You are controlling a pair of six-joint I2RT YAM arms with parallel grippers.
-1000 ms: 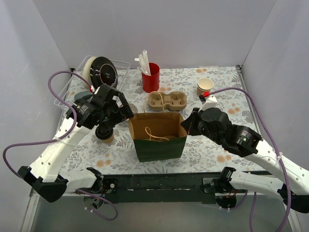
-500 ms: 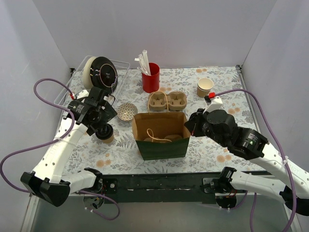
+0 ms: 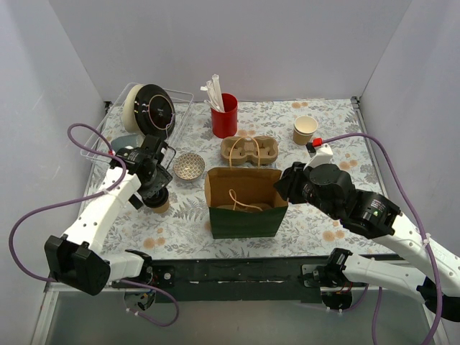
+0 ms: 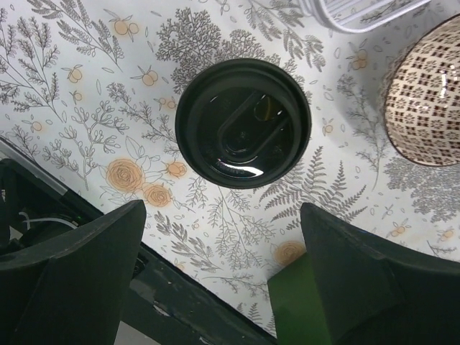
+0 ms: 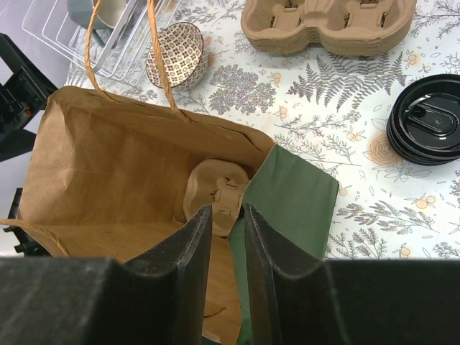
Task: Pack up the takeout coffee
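Observation:
The takeout coffee (image 3: 159,204) is a brown kraft cup with a black lid (image 4: 243,122), standing on the floral table left of the bag. My left gripper (image 3: 152,187) hovers right above it, open and empty, with its fingers (image 4: 79,273) spread wider than the lid. The paper bag (image 3: 244,215), green outside and brown inside, stands open at the table's middle. My right gripper (image 3: 282,188) is starting to open around the bag's right wall (image 5: 295,194). A moulded cup carrier (image 5: 215,195) lies inside the bag.
A patterned bowl (image 3: 188,166) sits just right of the coffee. A stack of cup carriers (image 3: 249,149), a red cup with straws (image 3: 224,115) and a tan lidless cup (image 3: 305,130) stand behind the bag. A wire rack with plates (image 3: 147,108) is at back left. Spare black lids (image 5: 428,118) lie right of the bag.
My right gripper has drawn the bag a little to the right. My left gripper has pulled back leftward over the coffee, uncovering the patterned bowl.

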